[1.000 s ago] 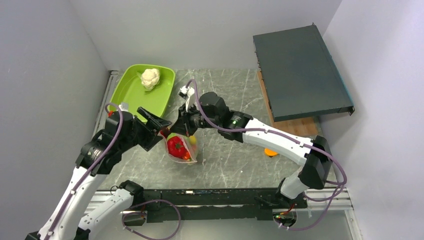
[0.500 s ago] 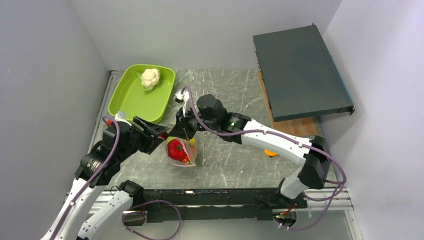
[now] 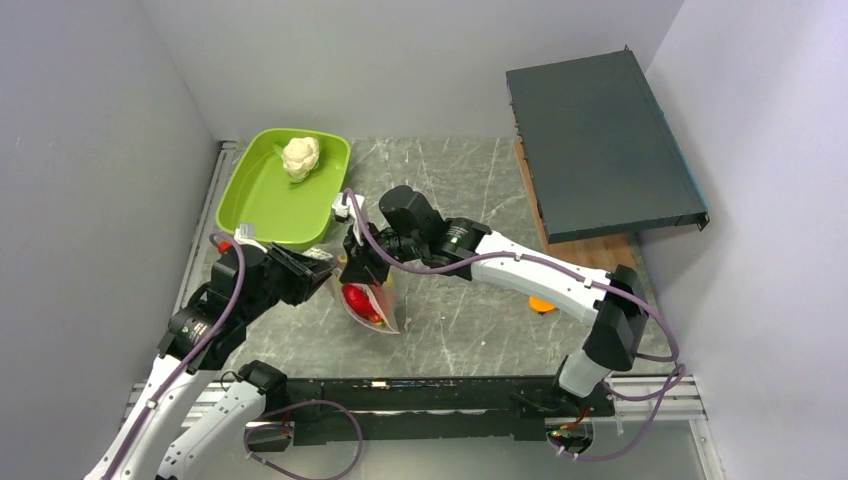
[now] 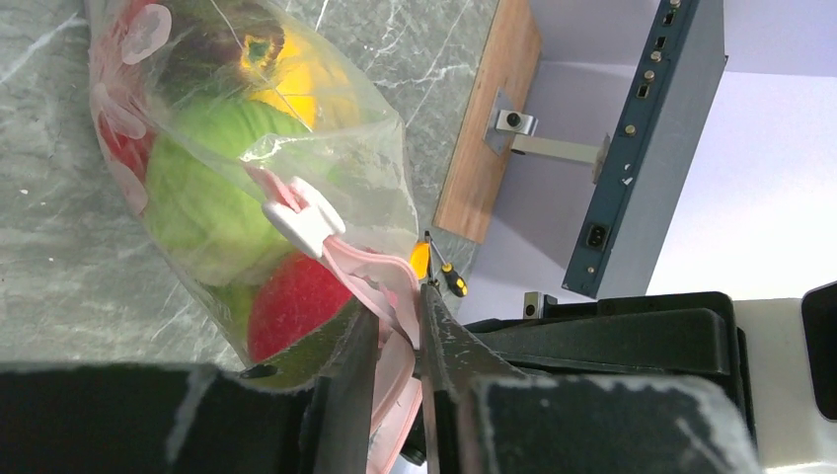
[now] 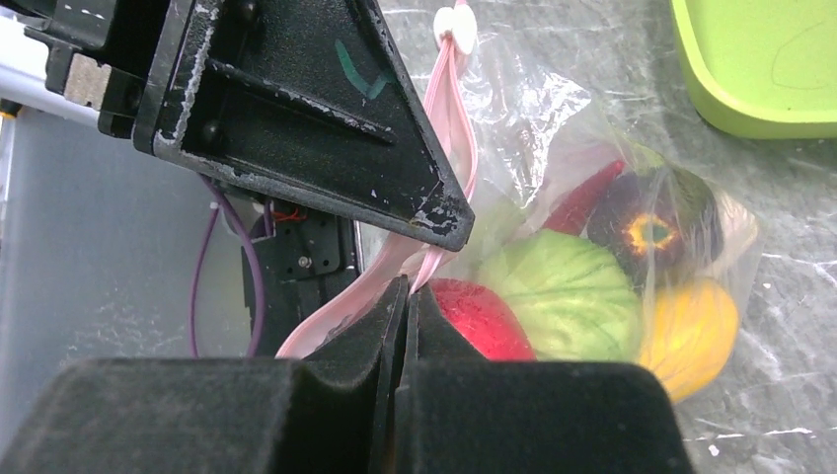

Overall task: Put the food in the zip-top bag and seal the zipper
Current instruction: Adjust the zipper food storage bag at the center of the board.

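The clear zip-top bag (image 3: 372,303) lies on the table between both arms. Inside it is food: a red piece (image 4: 296,301), a green one (image 4: 202,197), a yellow one (image 4: 296,84) and a dark purple one (image 5: 646,232). My right gripper (image 5: 407,286) is shut on the pink zipper (image 5: 456,109) at the bag's mouth. My left gripper (image 4: 398,301) stands with its jaws only narrowly apart, and the folded zipper (image 4: 370,267) lies in the gap. A white slider tab (image 4: 301,217) sits on the strip. A white toy cauliflower (image 3: 300,157) lies in the tray.
The lime-green tray (image 3: 262,205) stands at the back left, close behind the left gripper (image 3: 325,270). An orange disc (image 3: 541,305) lies on the table under the right forearm. A dark grey box (image 3: 600,145) rests on a wooden board (image 3: 590,252) at the back right.
My left gripper's jaws have narrowed from wide open to a slim gap round the zipper. Both grippers and the bag's mouth have sunk a little.
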Controlling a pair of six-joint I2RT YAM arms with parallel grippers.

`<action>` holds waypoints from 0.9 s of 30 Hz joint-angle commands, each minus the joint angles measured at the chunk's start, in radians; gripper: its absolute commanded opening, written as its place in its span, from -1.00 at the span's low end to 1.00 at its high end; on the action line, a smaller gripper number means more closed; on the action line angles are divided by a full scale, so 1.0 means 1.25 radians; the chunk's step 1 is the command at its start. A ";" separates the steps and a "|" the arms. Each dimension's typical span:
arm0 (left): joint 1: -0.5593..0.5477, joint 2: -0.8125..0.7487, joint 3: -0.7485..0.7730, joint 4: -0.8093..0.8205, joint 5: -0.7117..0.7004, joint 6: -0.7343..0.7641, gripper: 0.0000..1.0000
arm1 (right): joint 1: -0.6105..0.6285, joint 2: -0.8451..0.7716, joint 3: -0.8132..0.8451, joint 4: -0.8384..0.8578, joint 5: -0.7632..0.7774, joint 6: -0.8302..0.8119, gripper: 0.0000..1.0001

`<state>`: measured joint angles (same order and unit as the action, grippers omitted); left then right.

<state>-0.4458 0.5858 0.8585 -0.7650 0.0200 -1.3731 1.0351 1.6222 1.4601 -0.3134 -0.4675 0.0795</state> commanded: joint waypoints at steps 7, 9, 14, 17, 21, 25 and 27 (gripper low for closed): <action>0.000 0.014 -0.003 0.012 -0.014 0.022 -0.15 | 0.006 -0.012 0.058 0.011 -0.087 -0.056 -1.00; 0.000 0.024 -0.008 0.027 -0.014 0.033 -0.07 | 0.007 -0.006 0.065 0.001 -0.095 -0.056 -1.00; 0.000 0.043 -0.016 0.075 0.004 0.062 -0.11 | 0.006 0.003 0.080 -0.028 -0.104 -0.085 -1.00; 0.000 0.041 -0.028 0.102 0.016 0.070 -0.31 | 0.006 0.014 0.099 -0.052 -0.117 -0.098 -1.00; 0.000 0.014 -0.039 0.132 0.019 0.083 -0.68 | 0.006 0.022 0.103 -0.060 -0.105 -0.100 -1.00; 0.000 -0.016 -0.060 0.184 0.018 0.149 -1.00 | 0.000 0.019 0.096 -0.048 -0.101 -0.078 -0.73; 0.000 -0.024 -0.072 0.224 0.029 0.208 -1.00 | -0.012 0.009 0.090 -0.036 -0.110 -0.054 -0.49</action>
<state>-0.4465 0.5842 0.7853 -0.6350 0.0383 -1.2434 1.0363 1.6588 1.5356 -0.4145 -0.5613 -0.0151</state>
